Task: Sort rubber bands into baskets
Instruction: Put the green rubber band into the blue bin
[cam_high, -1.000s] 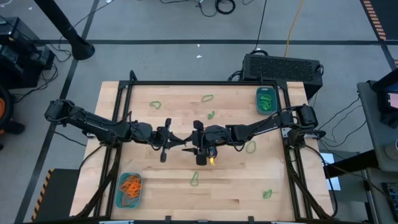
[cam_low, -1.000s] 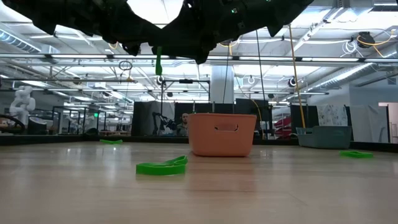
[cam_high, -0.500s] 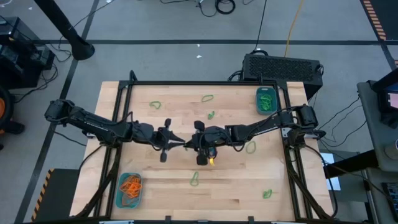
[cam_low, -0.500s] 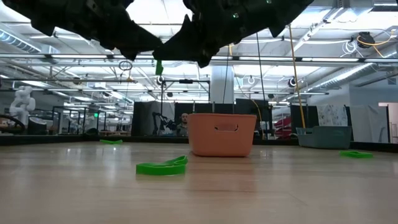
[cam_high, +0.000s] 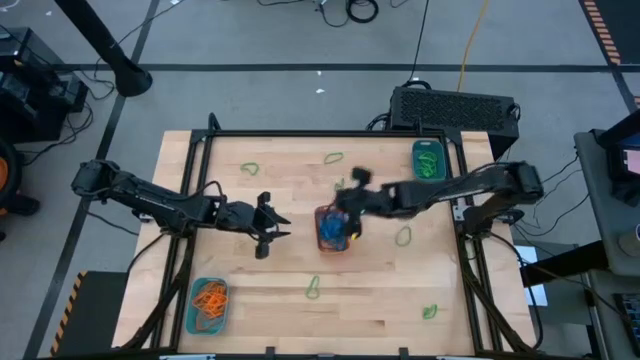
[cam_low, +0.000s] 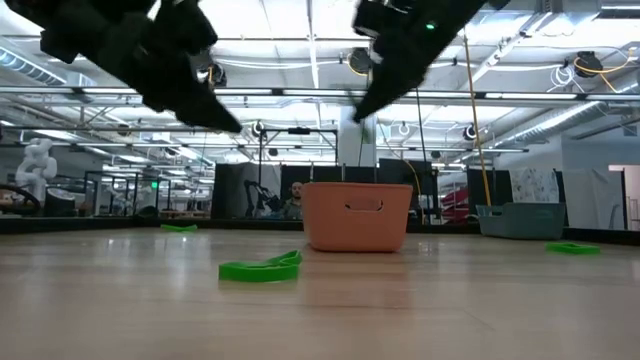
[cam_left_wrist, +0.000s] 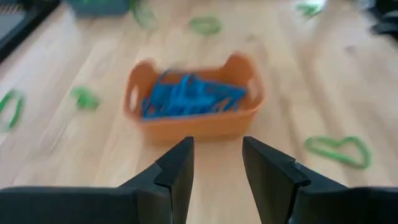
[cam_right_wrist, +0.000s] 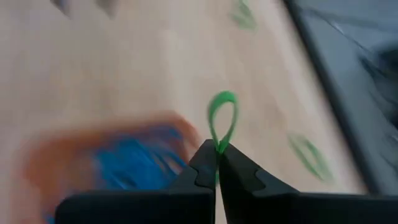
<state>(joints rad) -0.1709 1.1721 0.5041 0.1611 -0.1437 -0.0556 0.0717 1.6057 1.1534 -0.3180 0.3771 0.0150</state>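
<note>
Both hands have parted since a second ago: the right hand (cam_high: 350, 188) has swung off toward one o'clock from the orange basket (cam_high: 332, 228), uncovering the blue bands (cam_left_wrist: 186, 96) inside it, and is pinched shut on a green rubber band (cam_right_wrist: 221, 121). The left hand (cam_high: 268, 226) waits at nine o'clock of that basket, fingers (cam_left_wrist: 177, 168) apart and empty. Held only by a thin loop end, the band could slip during the fast swing, or fall among the blue ones if let go early. Its likely home, the teal basket with green bands (cam_high: 428, 161), sits at two o'clock, close to the desk (cam_high: 380, 290) edge and frame, so room there is tight; the desk middle is open, with loose green bands (cam_high: 313, 289) scattered about
</note>
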